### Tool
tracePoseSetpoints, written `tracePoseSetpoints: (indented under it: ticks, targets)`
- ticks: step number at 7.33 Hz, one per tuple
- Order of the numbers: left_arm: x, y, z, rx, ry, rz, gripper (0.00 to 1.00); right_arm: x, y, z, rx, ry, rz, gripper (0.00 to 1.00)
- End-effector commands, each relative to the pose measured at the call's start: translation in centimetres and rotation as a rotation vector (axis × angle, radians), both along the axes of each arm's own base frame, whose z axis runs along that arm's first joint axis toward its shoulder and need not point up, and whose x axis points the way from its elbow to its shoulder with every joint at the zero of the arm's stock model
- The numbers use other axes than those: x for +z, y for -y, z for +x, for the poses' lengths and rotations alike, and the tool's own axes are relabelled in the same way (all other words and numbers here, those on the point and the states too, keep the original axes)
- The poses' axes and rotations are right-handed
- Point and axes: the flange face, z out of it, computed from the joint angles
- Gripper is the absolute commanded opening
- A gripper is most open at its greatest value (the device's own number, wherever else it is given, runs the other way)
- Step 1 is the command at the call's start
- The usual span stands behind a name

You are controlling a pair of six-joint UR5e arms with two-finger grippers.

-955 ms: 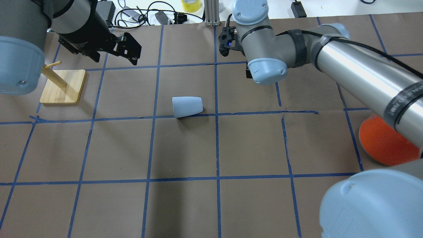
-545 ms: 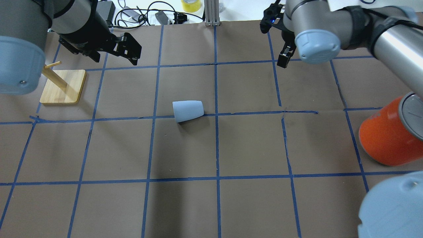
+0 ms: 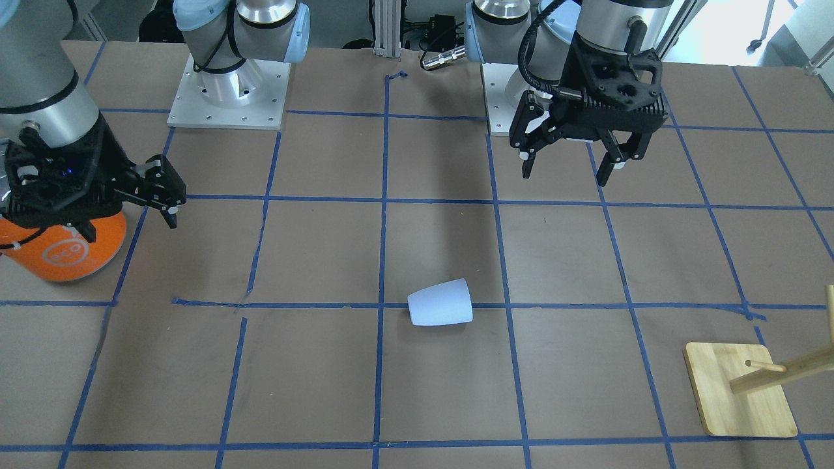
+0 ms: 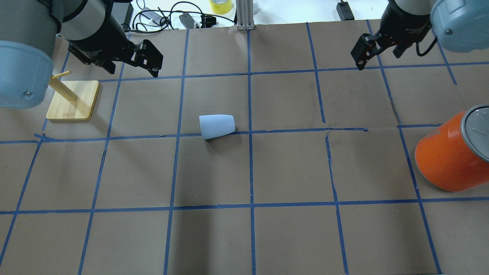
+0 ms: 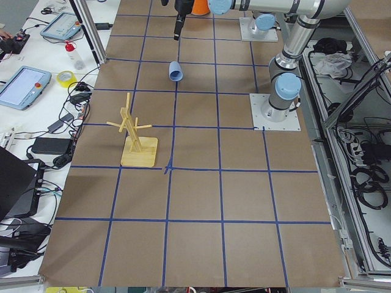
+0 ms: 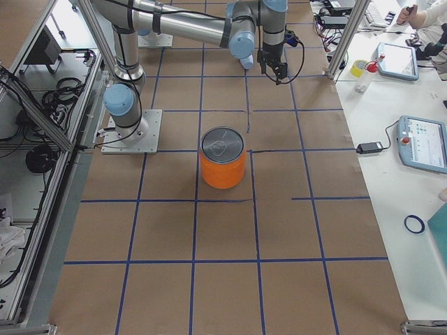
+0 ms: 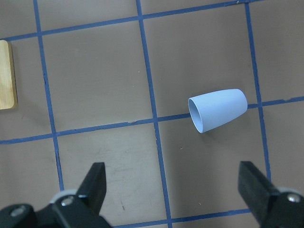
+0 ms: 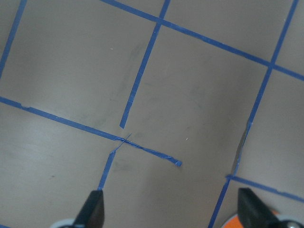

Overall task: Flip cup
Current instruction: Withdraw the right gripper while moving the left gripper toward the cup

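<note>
Your cup [image 4: 216, 126] lay on its side across a blue tape line near mid-table, mouth toward the wooden stand [image 4: 72, 100]. Your left gripper [image 7: 173, 183] hung well apart from it, spread wide, holding nothing. Your right gripper [image 8: 172, 209] was also spread wide and empty, near the orange can [image 4: 447, 156]; contact with the can was unclear.
</note>
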Motion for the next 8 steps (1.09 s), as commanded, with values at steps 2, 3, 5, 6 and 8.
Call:
tracePoseSetpoints:
  ticks: [2,3,5,6,8]
  targets:
    - [-5.4,2.6,1.4,0.034,-0.051,0.101,1.0,0.3,-3.8,0.5,-0.118,0.016,0.063,1.0]
    - [-9.3,3.6,0.8,0.039,-0.124,0.188,1.0,0.5,-4.5,0.5,-0.121,0.005,0.087,1.0]
    - [-16.0,5.9,0.1,0.063,-0.214,0.309,1.0,0.5,-4.2,0.0,-0.128,-0.028,0.094,1.0]
    - [-19.3,7.0,-1.2,0.063,-0.343,0.364,1.0,0.8,-4.6,0.1,-0.157,-0.028,0.079,1.0]
    - [-24.2,8.8,-1.5,0.058,-0.406,0.398,1.0,1.9,-5.9,2.7,-0.262,-0.004,0.051,1.0]
